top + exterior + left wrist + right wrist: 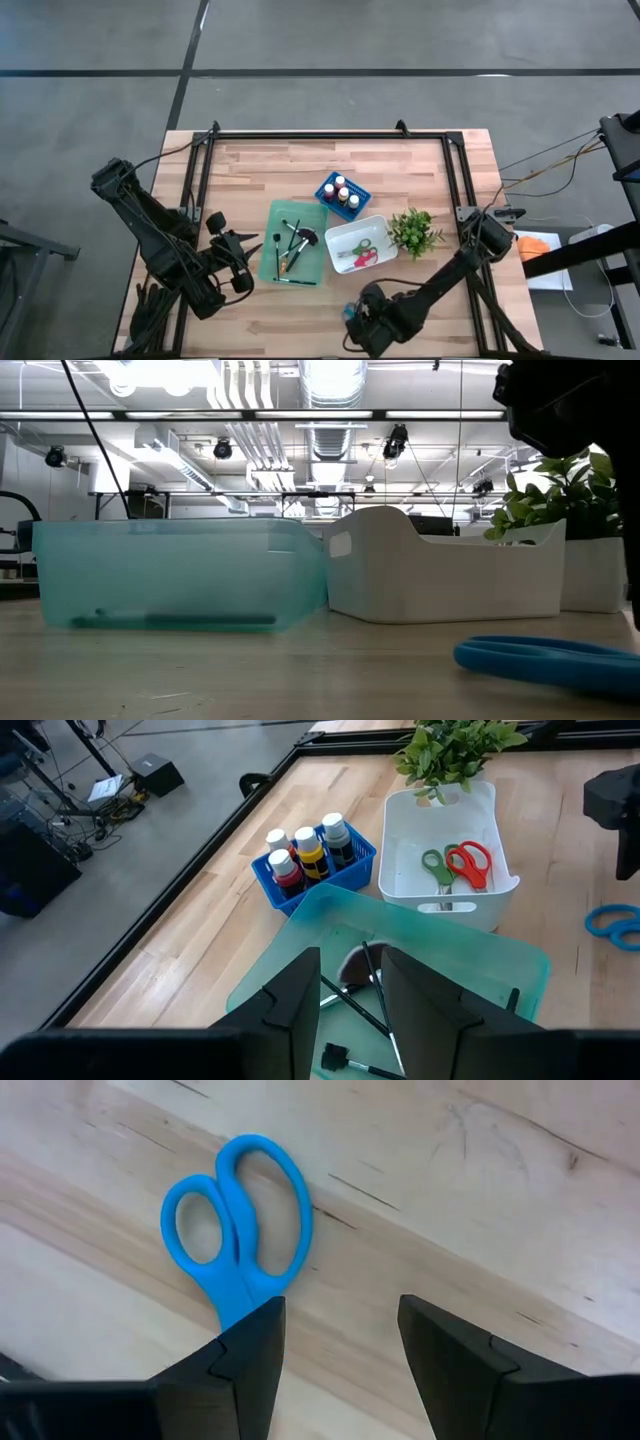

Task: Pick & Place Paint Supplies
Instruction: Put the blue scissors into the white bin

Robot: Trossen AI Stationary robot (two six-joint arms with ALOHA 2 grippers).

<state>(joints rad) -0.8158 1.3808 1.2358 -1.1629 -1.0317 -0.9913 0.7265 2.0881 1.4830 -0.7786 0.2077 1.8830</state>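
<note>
Blue-handled scissors (240, 1220) lie flat on the wood near the table's near edge, also low in the low view (560, 660). My right gripper (340, 1340) hangs open just over them (352, 318); one finger hides their blade end. My left gripper (350, 995) is open at the left side of a teal tray (295, 240), above the dark-handled brushes (360, 990) lying in it. Paint bottles with white caps (315, 855) stand in a blue basket (342, 194). Red and green scissors (455, 863) lie in a white bin (372, 228).
A small leafy plant (414, 230) stands just right of the white bin. A black frame (320, 133) runs along the table's far, left and right sides. Bare wood lies between the tray and the near edge, around the blue scissors.
</note>
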